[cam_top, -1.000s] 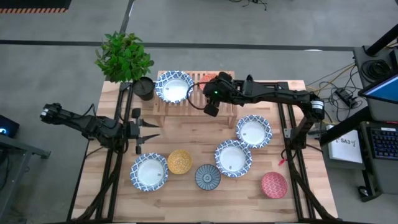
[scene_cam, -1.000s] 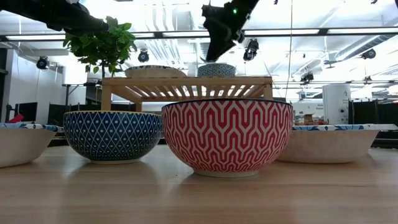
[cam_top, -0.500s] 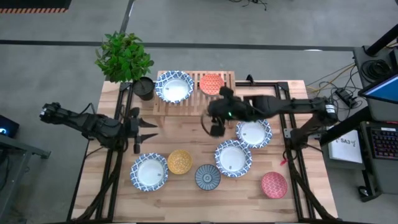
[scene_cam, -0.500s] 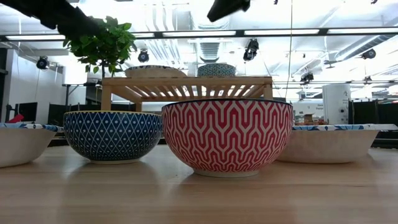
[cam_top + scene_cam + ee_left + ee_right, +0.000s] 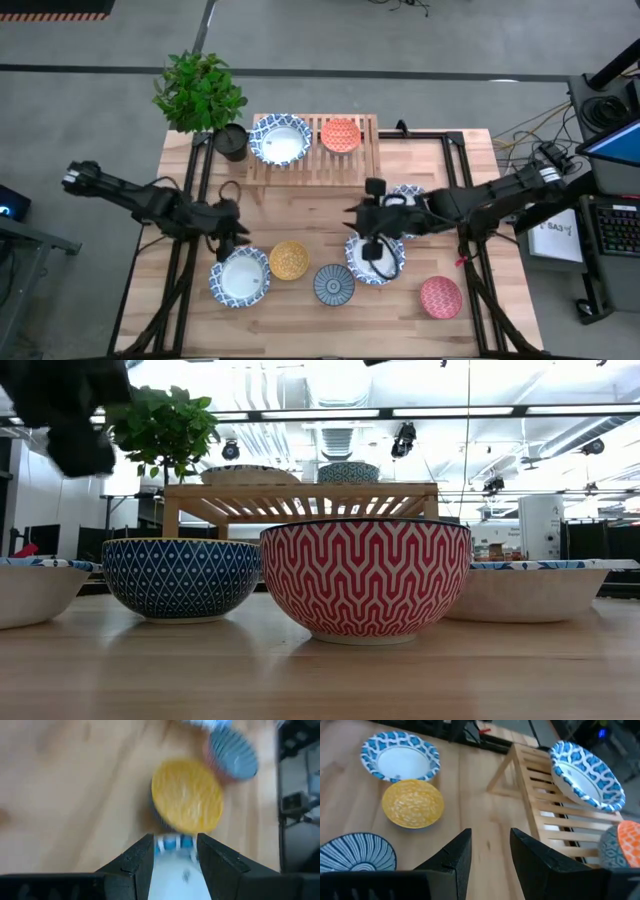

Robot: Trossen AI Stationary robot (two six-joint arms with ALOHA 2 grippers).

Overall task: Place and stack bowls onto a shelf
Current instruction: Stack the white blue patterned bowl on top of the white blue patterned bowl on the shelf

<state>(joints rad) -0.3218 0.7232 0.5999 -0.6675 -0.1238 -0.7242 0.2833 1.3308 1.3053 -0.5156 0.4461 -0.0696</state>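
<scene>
The shelf (image 5: 312, 160) stands at the table's far side. On its slatted top rest a white blue-rimmed bowl (image 5: 280, 139) and the orange bowl (image 5: 341, 134). On the table sit three white bowls (image 5: 240, 277) (image 5: 375, 258) (image 5: 412, 207), the yellow bowl (image 5: 290, 260), the blue-grey bowl (image 5: 334, 284) and the red bowl (image 5: 441, 297). My left gripper (image 5: 230, 238) is open over the far rim of the left white bowl; that rim (image 5: 174, 843) shows between its fingers, and I cannot tell whether they touch it. My right gripper (image 5: 368, 238) (image 5: 490, 855) is open above the middle white bowl.
A dark plant pot (image 5: 232, 142) with a leafy plant (image 5: 198, 92) stands at the shelf's left end. The right arm crosses over the right white bowl. Bare planks (image 5: 300, 205) lie between the shelf and the bowls on the table.
My right gripper has drawn back from the orange bowl on the shelf and swung toward the table's near edge, over the middle white bowl; the orange bowl stays on the shelf. My left gripper has moved toward the near edge and down, to the left white bowl's far rim.
</scene>
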